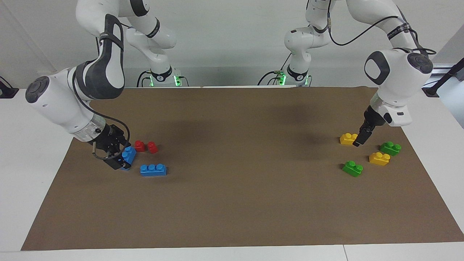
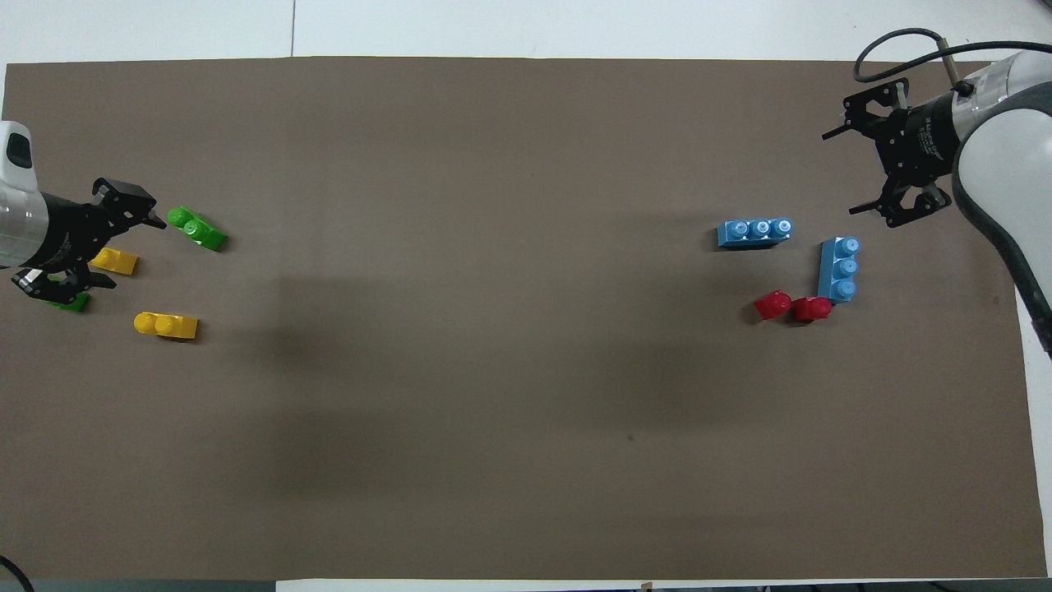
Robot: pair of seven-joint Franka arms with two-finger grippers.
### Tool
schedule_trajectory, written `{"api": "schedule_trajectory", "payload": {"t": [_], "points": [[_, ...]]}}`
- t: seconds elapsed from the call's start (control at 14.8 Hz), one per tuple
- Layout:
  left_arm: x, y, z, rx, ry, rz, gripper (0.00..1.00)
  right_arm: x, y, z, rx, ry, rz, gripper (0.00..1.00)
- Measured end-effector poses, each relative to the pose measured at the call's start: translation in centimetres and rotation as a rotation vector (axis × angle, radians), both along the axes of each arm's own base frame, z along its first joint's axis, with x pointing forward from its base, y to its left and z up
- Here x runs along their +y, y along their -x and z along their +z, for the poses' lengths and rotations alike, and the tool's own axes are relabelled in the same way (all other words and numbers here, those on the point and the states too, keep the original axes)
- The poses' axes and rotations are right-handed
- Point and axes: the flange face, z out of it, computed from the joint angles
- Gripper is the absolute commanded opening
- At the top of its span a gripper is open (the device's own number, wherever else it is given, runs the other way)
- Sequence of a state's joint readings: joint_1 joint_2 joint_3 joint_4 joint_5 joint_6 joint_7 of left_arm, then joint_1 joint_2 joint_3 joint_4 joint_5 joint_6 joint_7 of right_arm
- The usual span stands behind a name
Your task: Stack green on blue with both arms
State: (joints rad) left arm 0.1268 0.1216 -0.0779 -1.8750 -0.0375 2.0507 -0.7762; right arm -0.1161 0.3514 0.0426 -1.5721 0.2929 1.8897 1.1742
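Nearest the robots, at the right of the facing frame: left tool (image 1: 360,139) released, jaws spread, hanging high over a yellow brick (image 1: 348,138); nothing held. Farther out in that cluster a darker green brick (image 1: 390,148) and a second yellow brick (image 1: 379,158) are noted, then the green (image 1: 352,168), farthest out at mid-height, lying free on the table (image 1: 232,203). At the left of the frame: two red bricks (image 1: 145,146) nearest the robots, then the right tool (image 1: 121,159), released, high by the blue (image 1: 129,155), not touching it. A second blue brick (image 1: 153,169) lies farthest out. Handling, as judged: both bricks light, rigid, smooth plastic, apt to skid or twist under a skewed pinch. The flat long sides should be gripped below the studs, with the studs left clear for mating.
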Motion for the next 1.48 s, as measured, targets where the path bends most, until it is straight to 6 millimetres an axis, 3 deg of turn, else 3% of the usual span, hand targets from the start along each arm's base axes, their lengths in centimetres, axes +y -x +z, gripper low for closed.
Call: {"api": "schedule_trajectory", "payload": {"t": [0.4, 0.61, 0.88, 1.48], "points": [[0.9, -2.4, -3.5, 0.041, 0.012, 0.054, 1.00, -1.6, 0.9, -3.5, 0.077, -0.046, -0.079, 1.00], [1.2, -4.6, -5.0, 0.046, 0.019, 0.070, 1.00, -1.6, 0.8, -5.3, 0.105, -0.051, -0.080, 1.00], [1.5, -6.7, -7.4, 0.060, 0.026, 0.077, 1.00, -1.3, 0.5, -6.1, 0.108, -0.096, -0.106, 1.00], [3.5, -9.0, -9.6, 0.032, 0.023, 0.106, 1.00, -1.4, 1.3, -10.0, 0.108, -0.111, -0.172, 1.00]]}}
